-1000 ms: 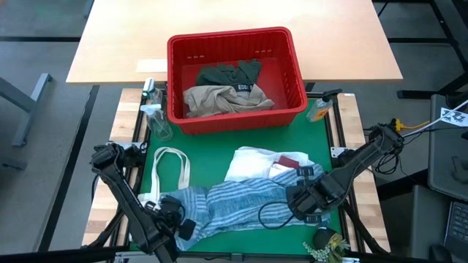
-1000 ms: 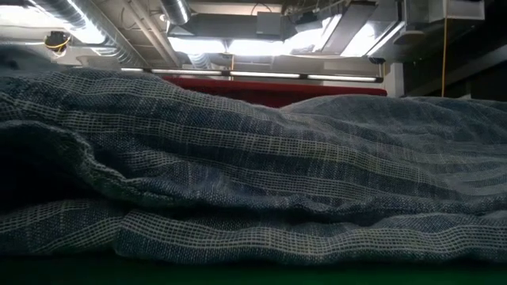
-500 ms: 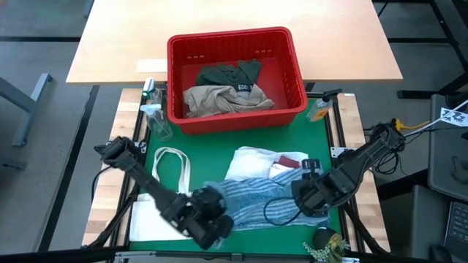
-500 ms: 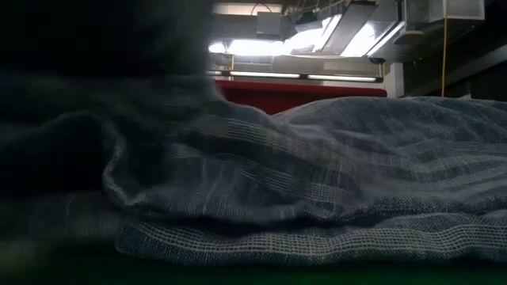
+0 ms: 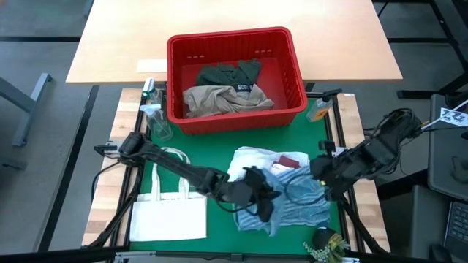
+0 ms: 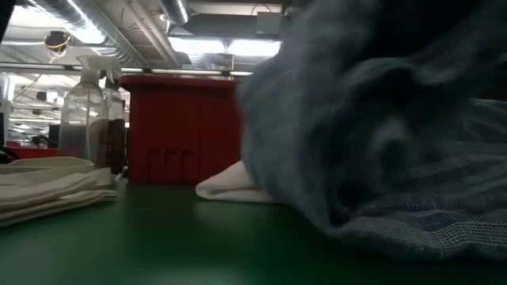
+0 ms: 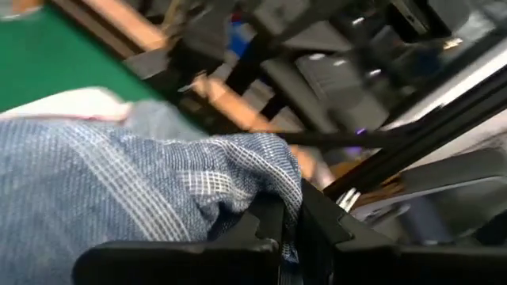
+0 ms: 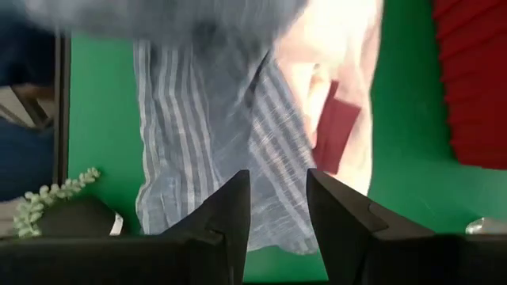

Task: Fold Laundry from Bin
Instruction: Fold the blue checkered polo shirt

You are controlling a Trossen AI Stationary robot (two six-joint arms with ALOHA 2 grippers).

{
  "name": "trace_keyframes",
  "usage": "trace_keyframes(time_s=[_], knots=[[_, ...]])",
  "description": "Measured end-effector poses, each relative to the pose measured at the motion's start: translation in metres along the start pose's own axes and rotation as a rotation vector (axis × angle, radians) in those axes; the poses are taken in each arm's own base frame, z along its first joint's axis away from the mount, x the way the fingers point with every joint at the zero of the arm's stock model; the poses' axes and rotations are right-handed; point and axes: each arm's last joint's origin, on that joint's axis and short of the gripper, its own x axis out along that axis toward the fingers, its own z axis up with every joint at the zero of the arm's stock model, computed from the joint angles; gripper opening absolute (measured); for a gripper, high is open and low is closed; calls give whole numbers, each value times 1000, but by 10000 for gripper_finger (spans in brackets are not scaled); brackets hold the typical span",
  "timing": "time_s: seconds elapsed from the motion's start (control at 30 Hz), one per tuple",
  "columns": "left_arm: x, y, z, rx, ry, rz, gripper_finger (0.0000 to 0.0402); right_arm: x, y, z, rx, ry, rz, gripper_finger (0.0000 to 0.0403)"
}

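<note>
The blue-and-white striped garment (image 5: 292, 208) lies bunched on the green mat at the near right, partly over a white garment (image 5: 252, 159) and a maroon piece (image 5: 290, 161). My left gripper (image 5: 262, 196) reaches across the mat and is shut on the striped cloth. My right gripper (image 5: 325, 175) is open above the striped cloth's right part (image 8: 214, 134) and touches nothing. The red bin (image 5: 234, 44) at the far side holds a tan garment (image 5: 219, 98) and a dark green one (image 5: 230, 73). My left gripper pinches a folded edge of the striped garment (image 7: 273, 162) between its two shut fingers. It comes from the table's left, high over the mat. The held end is lifted above the rest of the cloth, which rests on the mat.
A flat white tote bag (image 5: 170, 215) lies uncovered at the near left. A spray bottle (image 5: 155, 117) stands left of the bin, an orange bottle (image 5: 319, 109) to its right. A small flower sprig (image 5: 325, 248) lies at the near right corner.
My left gripper has swept from the near left toward the table's right, carrying the striped garment's left end over its right part. The cloth is now folded into a bunch and the tote bag is uncovered. My right gripper has drawn back toward the far right.
</note>
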Motion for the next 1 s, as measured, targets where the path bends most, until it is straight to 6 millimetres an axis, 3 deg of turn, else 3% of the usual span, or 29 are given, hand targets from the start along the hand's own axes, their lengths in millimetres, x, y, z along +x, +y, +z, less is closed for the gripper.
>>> trace_keyframes(time_s=[0.23, 0.5, 0.8, 1.0], knots=[[52, 21, -11, -36, -95, -185, 11, -21, -14, -9, 35, -129, 38, 127], [87, 50, -37, -60, -140, -181, 11, -25, -15, -9, 47, -172, 56, 127], [97, 60, -46, -48, -152, -165, 18, -24, -14, -9, 46, -169, 54, 127], [95, 57, -45, 74, -188, -179, 66, -24, -14, -9, 46, -168, 54, 127]])
